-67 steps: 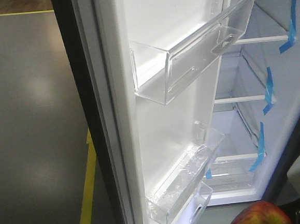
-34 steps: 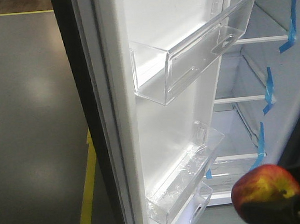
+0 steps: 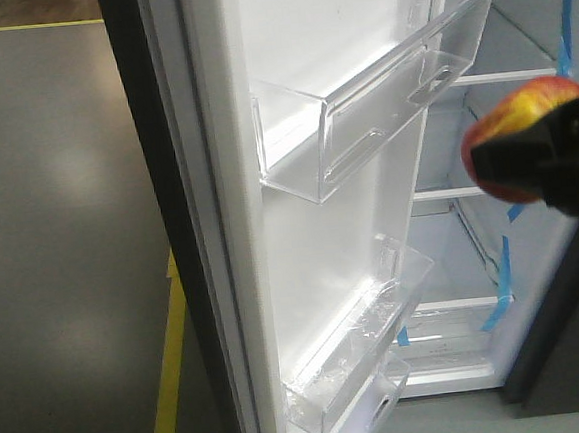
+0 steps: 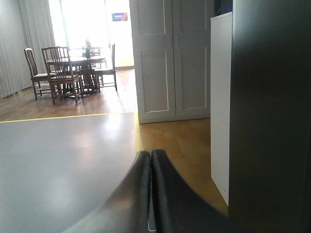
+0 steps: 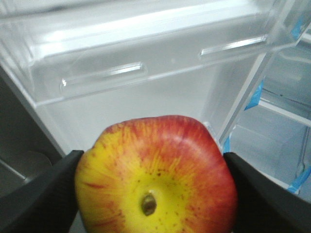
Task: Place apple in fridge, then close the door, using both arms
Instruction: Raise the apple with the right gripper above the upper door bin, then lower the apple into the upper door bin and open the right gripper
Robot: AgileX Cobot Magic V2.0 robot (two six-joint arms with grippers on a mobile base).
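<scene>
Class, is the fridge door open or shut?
Open. The door shows its inner liner and clear bin; shelves of the fridge lie exposed.

You had grey floor [image 3: 61,244] edged by a yellow line [image 3: 170,386], wood flooring [image 4: 180,141] beyond. Dining table [image 4: 77,60] and wooden chairs [image 4: 60,73] sat by a bright window [image 4: 80,22]. Curtains [image 4: 14,43] hung left, white panelled doors [image 4: 172,58] stood centre.

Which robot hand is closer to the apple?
Right. The right gripper holds the apple between its jaws. The left gripper is shut and off elsewhere, with no apple in its view.
</scene>
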